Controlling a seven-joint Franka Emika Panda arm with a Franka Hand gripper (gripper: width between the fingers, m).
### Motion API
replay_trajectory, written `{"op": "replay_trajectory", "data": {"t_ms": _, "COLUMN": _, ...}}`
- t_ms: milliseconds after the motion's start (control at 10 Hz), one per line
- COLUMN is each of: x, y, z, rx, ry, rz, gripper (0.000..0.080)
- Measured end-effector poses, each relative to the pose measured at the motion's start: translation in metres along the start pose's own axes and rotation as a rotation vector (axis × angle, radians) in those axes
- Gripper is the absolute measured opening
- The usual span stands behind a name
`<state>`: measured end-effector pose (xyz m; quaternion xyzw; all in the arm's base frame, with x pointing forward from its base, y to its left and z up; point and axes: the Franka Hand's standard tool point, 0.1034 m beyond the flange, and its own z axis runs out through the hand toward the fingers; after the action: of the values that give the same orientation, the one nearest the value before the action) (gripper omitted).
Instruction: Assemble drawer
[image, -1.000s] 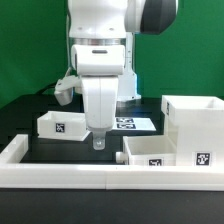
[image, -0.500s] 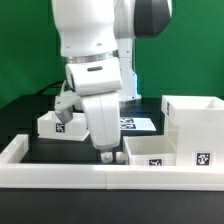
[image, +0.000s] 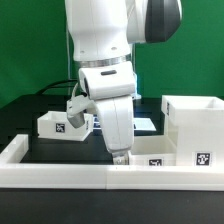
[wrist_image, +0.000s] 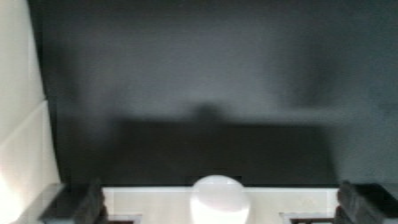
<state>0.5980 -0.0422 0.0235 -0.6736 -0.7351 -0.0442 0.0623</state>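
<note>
Drawer parts sit on your black bench, the front tray partly slid into the tall casing. Your tool hangs low from the big white arm and points down. It is just beside the corner of the front tray, on the exterior view's left of it. From that view you cannot tell if it touches the tray. In the wrist view its two dark fingers stand far apart, so the tool is wide open and has hold of nothing. A white strip shows between them, too blurry to name. The front tray sits just behind the long white rail and partly inside the tall casing, which stands on the exterior view's right. The other tray rests well apart, farther back on the exterior view's left. Each of the three parts shows a black-and-white tag. Part of the marker board peeks out behind the arm.
</note>
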Motion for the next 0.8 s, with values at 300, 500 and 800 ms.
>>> {"op": "replay_trajectory", "data": {"t_ms": 300, "x": 0.002, "y": -0.007, "z": 0.004, "rx": -0.038, "ry": -0.005, "rz": -0.010, "gripper": 0.0649}}
{"op": "replay_trajectory", "data": {"t_ms": 500, "x": 0.014, "y": -0.005, "z": 0.006, "rx": -0.036, "ry": 0.001, "rz": 0.011, "gripper": 0.0649}}
{"op": "replay_trajectory", "data": {"t_ms": 800, "x": 0.027, "y": -0.003, "z": 0.007, "rx": -0.034, "ry": 0.005, "rz": 0.048, "gripper": 0.0649}}
